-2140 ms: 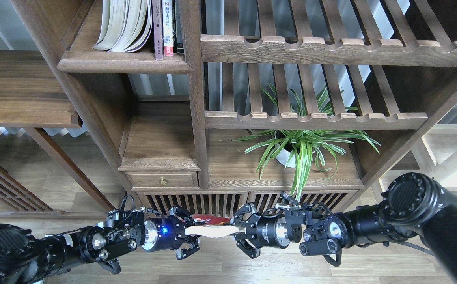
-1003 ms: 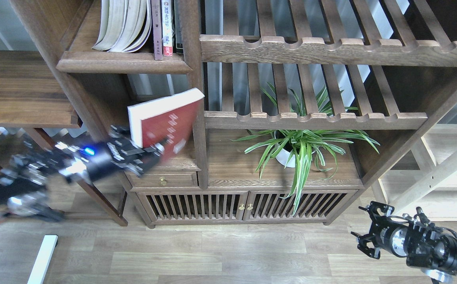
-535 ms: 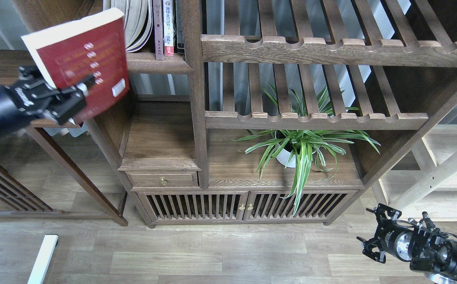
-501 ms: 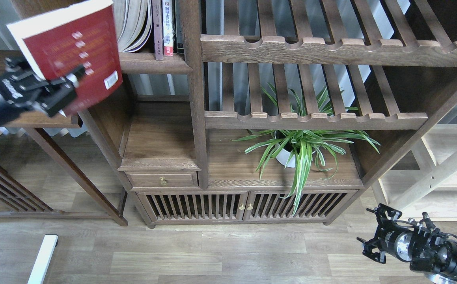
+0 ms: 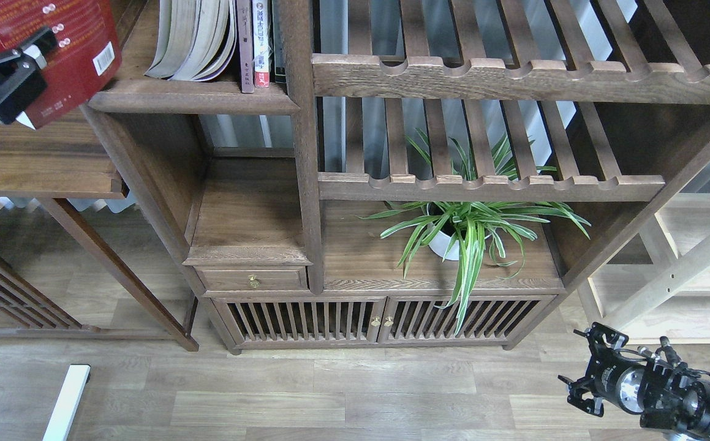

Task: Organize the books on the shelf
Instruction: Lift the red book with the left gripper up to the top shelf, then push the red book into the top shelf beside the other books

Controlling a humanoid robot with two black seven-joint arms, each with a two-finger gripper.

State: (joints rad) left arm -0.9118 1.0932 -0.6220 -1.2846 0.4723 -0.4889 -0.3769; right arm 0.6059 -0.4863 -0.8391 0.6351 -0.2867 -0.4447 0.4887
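My left gripper (image 5: pixel 19 64) is at the top left corner, shut on the red book (image 5: pixel 76 43). It holds the book tilted in the air, just left of the bookcase's side post. The book's upper part runs out of view. The shelf (image 5: pixel 189 98), a dark brown board with a rounded front lip, carries several softcovers with cream page edges (image 5: pixel 192 37), leaning together. Their covers are hidden. Slim volumes (image 5: pixel 253 46) stand at their right. My right gripper (image 5: pixel 586 369) is low at the right over the floor, open and empty.
Slatted racks with notched rails (image 5: pixel 514 76) fill the bookcase's right side. A potted spider plant (image 5: pixel 462 233) stands below them. A drawer and a slatted cabinet (image 5: pixel 305 321) sit at the bottom. A dark board (image 5: pixel 36 165) lies at left and a pale wood rack (image 5: pixel 685 269) at right.
My left gripper has carried the red book up and to the left, from in front of the lower compartment to the top left corner. My right gripper has moved away to the right.
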